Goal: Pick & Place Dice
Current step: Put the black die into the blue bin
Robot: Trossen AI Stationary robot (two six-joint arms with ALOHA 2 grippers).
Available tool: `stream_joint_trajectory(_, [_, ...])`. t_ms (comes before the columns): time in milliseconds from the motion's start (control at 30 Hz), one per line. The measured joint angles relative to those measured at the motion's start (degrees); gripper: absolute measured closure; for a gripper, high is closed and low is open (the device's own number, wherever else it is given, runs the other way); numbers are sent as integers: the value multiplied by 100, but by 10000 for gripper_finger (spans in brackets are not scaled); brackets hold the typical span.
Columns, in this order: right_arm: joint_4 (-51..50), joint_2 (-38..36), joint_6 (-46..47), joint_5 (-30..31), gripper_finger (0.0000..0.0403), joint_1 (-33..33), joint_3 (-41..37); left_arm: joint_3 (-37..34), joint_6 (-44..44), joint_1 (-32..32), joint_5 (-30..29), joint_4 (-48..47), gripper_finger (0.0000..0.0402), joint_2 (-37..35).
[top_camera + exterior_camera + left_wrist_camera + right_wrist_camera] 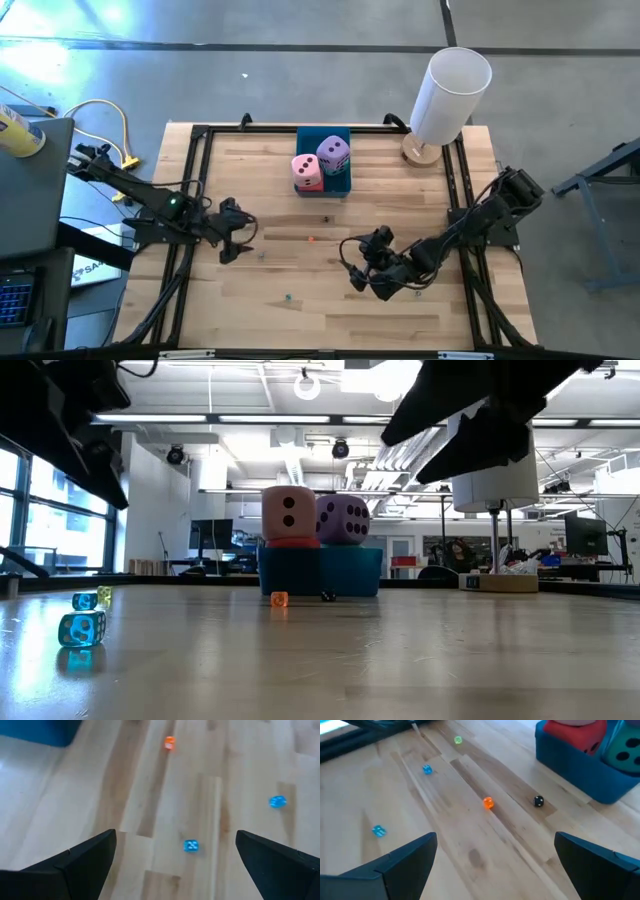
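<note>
Dice [321,164] stacked in blue tray [341,185] — well apart from both grippers, left [236,243] & right [356,262], wide open, empty.

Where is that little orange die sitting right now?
The orange die lies loose on the table near its middle, just in front of the blue tray, with a small black die beside it.

I see: wooden table [330,300] | blue tray [338,186] at far-edge middle | white cylinder on wooden base [447,100] at far right corner | small orange die [488,803], black die [538,801] mid-table | two blue dice [190,846] nearer left.
</note>
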Motion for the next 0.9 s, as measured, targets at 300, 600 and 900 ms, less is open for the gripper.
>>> stream_joint_trajectory(300, [645,720,-719,-14,7,-393,-2,0,-53,-843,-682,142,4,2])
stream_joint_trajectory(600, [1173,1030,-942,-40,7,-596,0,-15,-228,-1163,-1462,324,4,4])
stream_joint_trajectory(900, [1525,1023,-893,-45,7,-856,2,-24,-189,-1271,-1485,697,4,156])
